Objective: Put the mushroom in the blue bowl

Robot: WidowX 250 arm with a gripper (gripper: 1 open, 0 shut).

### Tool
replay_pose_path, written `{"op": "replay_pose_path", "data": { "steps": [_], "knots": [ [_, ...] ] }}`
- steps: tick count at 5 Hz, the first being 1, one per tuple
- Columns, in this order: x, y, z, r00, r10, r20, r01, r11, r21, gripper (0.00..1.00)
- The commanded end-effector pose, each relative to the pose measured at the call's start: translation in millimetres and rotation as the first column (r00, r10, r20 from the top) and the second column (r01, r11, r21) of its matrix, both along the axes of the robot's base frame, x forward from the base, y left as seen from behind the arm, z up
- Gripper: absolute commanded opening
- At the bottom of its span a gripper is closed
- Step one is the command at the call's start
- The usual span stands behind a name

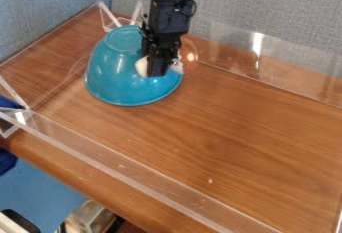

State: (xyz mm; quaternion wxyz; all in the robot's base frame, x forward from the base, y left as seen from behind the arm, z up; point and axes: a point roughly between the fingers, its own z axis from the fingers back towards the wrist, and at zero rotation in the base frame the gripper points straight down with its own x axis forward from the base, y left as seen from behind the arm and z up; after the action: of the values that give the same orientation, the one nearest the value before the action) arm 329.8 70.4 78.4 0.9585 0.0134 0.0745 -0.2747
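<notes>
The blue bowl (120, 75) is a glossy teal dome at the back left of the wooden table, its wide edge down on the wood. My gripper (158, 69) points straight down against the bowl's right flank, jaws shut. The mushroom (143, 66) shows as a cream patch just left of the fingers and an orange-brown bit to their right, so it looks pinched between them. Most of it is hidden by the black fingers.
Clear acrylic walls (254, 52) fence the table (201, 127) on all sides, with the front wall low near the camera. A grey-blue textured wall stands behind. A blue object (8, 105) pokes in at the left edge.
</notes>
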Motion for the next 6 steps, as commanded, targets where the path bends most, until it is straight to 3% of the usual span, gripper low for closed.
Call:
{"op": "replay_pose_path", "data": {
  "steps": [1,2,3,4,6],
  "knots": [
    [8.7,-6,46.8,0.993,-0.023,0.118,0.019,0.999,0.032,0.00],
    [5.4,-9,67.0,0.989,-0.033,0.145,0.026,0.998,0.049,0.00],
    [-4.9,-15,68.9,0.988,-0.040,0.147,0.033,0.998,0.054,0.00],
    [-16.5,-14,64.0,0.991,-0.038,0.132,0.031,0.998,0.054,0.00],
    [-17.9,-8,46.4,0.995,0.024,0.094,-0.028,0.999,0.041,0.00]
  ]
}}
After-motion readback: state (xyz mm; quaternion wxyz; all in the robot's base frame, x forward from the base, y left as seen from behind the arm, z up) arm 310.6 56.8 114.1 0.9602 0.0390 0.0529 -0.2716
